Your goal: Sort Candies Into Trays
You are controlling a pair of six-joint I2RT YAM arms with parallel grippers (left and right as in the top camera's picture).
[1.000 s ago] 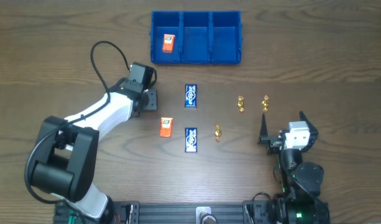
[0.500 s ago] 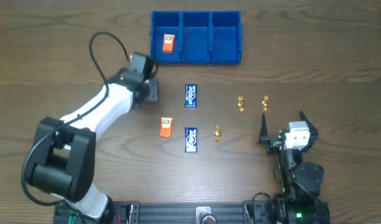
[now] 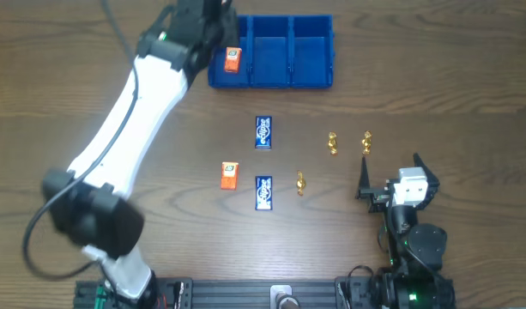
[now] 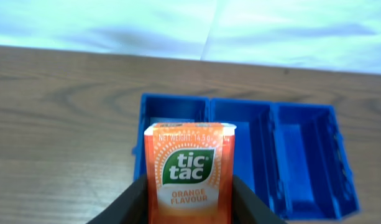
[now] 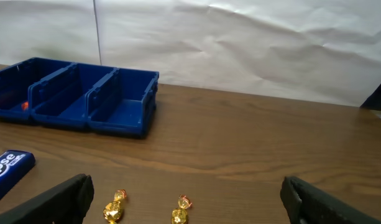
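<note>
Overhead, the left arm (image 3: pixel 134 94) ends by the blue tray's (image 3: pixel 271 83) left compartment, where one orange mint box (image 3: pixel 232 58) lies. At its wrist, the left gripper (image 4: pixel 190 202) clamps a second orange box (image 4: pixel 190 177) near the tray. Right wrist: the right gripper (image 5: pixel 187 190) gapes wide, with gold candies (image 5: pixel 115 208) just ahead.

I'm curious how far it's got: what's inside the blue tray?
An orange candy box lies in the blue tray's left compartment; the other two look empty. The left arm covers part of that compartment.
</note>
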